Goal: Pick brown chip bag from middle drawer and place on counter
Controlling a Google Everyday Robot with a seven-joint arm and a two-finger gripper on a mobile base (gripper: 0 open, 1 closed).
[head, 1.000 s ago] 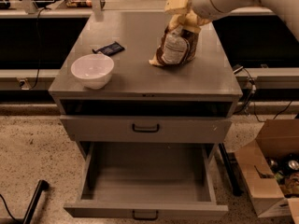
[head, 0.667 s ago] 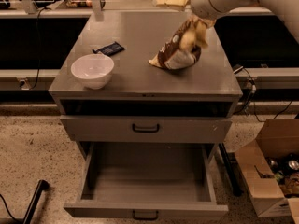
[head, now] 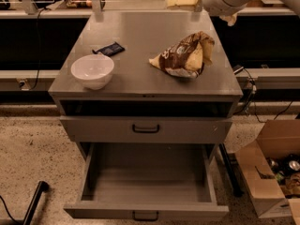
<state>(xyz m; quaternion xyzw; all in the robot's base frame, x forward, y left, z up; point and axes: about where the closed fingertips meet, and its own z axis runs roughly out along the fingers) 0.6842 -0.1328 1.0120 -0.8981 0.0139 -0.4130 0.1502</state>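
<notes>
gripper (head: 197,1) is seen hovering over the back right corner of the counter (head: 140,36), clear of the brown chip bag (head: 185,55). whether it is apart or together cannot be told, as much of it is cut off by the top edge. the bag is shown lying on its side on the right half of the counter, crumpled neck toward the back, held by nothing. it is judged to be resting where the task wants it. a white bowl (head: 92,70) is set near the left front edge, with a small dark packet (head: 109,48) just behind it. both are well apart from the bag, so the right half is free for it. below, the middle drawer (head: 147,182) is seen pulled out with its grey floor bare, as would be expected with the bag now on top. a shut drawer front (head: 146,128) is seen above it. a cardboard box (head: 265,172) is cropped at the right, and its contents are hard to make out.
</notes>
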